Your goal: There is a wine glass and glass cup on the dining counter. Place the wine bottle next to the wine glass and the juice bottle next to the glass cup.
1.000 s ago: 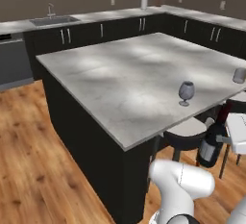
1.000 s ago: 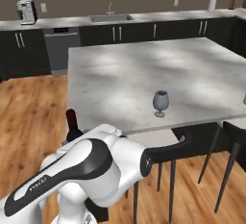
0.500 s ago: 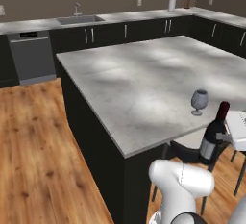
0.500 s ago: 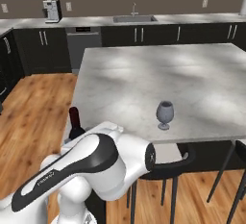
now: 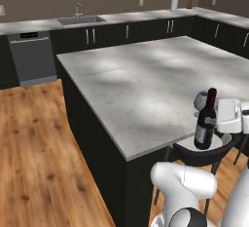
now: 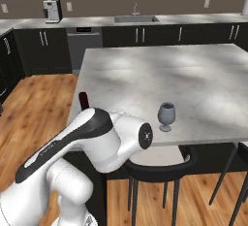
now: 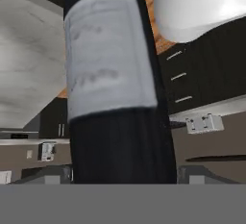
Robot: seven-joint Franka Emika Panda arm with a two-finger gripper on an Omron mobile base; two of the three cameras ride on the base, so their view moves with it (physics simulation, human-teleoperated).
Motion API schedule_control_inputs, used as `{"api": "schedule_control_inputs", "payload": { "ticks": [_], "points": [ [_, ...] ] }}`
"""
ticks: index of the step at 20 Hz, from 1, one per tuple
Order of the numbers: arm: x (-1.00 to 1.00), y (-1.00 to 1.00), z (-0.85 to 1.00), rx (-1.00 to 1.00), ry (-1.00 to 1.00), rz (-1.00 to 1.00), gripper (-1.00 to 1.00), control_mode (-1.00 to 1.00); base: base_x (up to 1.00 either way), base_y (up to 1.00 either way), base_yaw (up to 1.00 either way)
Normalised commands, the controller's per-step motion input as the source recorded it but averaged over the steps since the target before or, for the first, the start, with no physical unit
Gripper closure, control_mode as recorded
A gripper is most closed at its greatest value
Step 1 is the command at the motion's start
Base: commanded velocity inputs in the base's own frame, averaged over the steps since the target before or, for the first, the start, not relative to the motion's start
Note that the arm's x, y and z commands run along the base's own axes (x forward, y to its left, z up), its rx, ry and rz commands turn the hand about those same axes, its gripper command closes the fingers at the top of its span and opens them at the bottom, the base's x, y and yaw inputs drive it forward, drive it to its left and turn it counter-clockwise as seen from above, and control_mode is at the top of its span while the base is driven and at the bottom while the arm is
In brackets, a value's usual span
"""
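As seen from base cams and hand cam, w/ dining counter as ref:

Dining counter (image 5: 146, 80): lg island, pale marbled top, black sides; centre of both base views.

Wine bottle (image 5: 205, 122): dark glass, dark red capped neck, pale label; upright, just off near edge of counter, lifted clear of top. Hand view: label and dark body (image 7: 113, 88) right up against lens, betw. the fingers. Right base view: only red cap (image 6: 83, 100) visible above arm, at near-left corner of counter.

Gripper (image 5: 220, 122): white hand at bottle's side, clamped on wine bottle body; fingers visible either side of it in hand view.

Wine glass (image 6: 166, 116): upright on counter top, close to near edge; in left base view partly hidden behind bottle neck (image 5: 200, 101).

Stool (image 6: 162, 164): black, curved back, tucked under near edge of counter.

Sink (image 6: 135, 19): on wall counter beyond far side of counter.

Coffee machine (image 6: 51, 10): wall counter, far left of counter.
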Motion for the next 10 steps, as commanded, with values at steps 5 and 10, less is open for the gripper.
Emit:
{"api": "schedule_control_inputs", "payload": {
  "ticks": [5,10],
  "points": [
    [0.95,-0.20,-0.09,-0.06,0.01,-0.26,1.00,-1.00,0.00,0.00,0.00],
    [0.92,-0.33,-0.03,0.00,0.01,-0.24,1.00,-1.00,0.00,0.00,0.00]
  ]
}}
